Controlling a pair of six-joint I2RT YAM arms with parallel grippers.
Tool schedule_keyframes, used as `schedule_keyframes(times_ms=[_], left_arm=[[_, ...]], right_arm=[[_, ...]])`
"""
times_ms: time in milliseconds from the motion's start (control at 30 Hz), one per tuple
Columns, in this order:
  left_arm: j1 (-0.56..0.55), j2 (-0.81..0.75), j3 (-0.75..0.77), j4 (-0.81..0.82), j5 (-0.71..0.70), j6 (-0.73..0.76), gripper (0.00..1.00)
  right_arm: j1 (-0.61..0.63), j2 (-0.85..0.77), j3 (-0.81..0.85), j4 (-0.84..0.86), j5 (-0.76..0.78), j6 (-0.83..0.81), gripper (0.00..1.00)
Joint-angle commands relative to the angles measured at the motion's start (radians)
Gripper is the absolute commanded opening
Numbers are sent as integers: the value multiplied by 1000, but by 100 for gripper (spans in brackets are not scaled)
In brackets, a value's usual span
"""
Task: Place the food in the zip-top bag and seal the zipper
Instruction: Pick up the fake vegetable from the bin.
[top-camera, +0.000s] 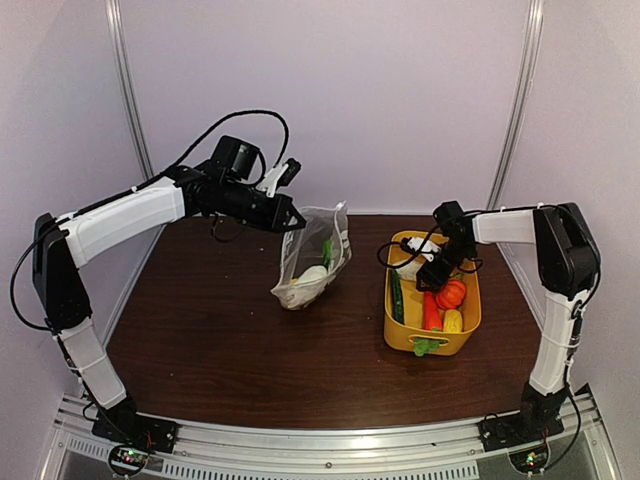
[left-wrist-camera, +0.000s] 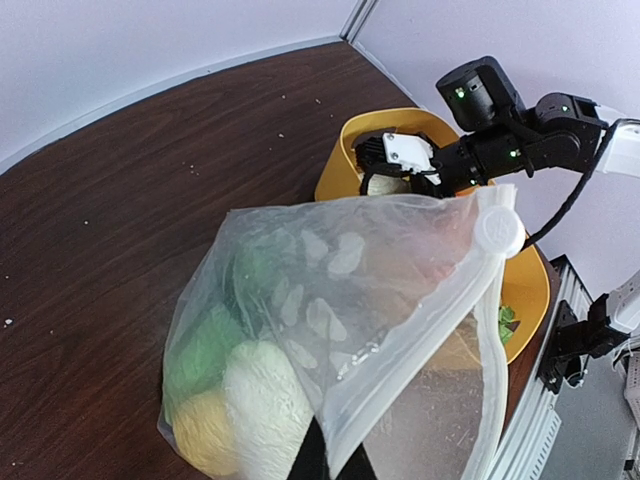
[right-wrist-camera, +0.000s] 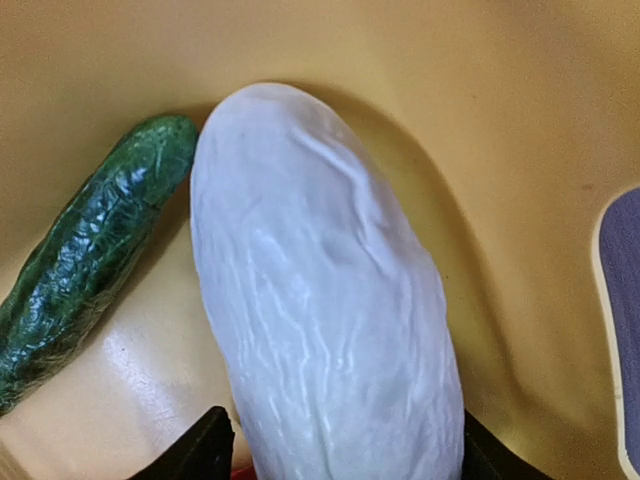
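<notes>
My left gripper (top-camera: 293, 220) is shut on the mouth edge of the zip-top bag (top-camera: 313, 258), holding it up over the table with the mouth open. In the left wrist view the bag (left-wrist-camera: 330, 330) holds white (left-wrist-camera: 260, 410), yellow (left-wrist-camera: 200, 430) and green food (left-wrist-camera: 200, 345). The zipper (left-wrist-camera: 430, 330) carries a white slider (left-wrist-camera: 497, 230). My right gripper (top-camera: 420, 268) is down in the yellow basket (top-camera: 470, 330). Its fingers (right-wrist-camera: 205, 450) are closing on both sides of a long white vegetable (right-wrist-camera: 320, 300).
A dark green cucumber (right-wrist-camera: 90, 260) lies beside the white vegetable on the basket floor (right-wrist-camera: 450, 80). Orange (top-camera: 451, 293), red (top-camera: 431, 312), yellow (top-camera: 453, 321) and leafy green pieces (top-camera: 425, 346) fill the basket's near half. The brown table (top-camera: 220, 320) ends at white walls.
</notes>
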Motion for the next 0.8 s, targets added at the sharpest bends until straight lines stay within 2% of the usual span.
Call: schedule_keyframes(times_ms=[0, 100, 333, 567, 767], left_arm=[[7, 18, -9, 46, 21, -7, 0], [7, 19, -8, 46, 20, -7, 0], [7, 16, -6, 43, 30, -6, 0], [7, 16, -4, 43, 35, -6, 0], [7, 17, -4, 42, 32, -1, 0]], right_arm=[[-4, -5, 45, -34, -43, -5, 57], [-3, -2, 71, -60, -41, -6, 49], [-5, -107, 37, -85, -15, 4, 42], [-5, -257, 3, -159, 65, -13, 42], [-4, -367, -18, -218, 26, -12, 43]])
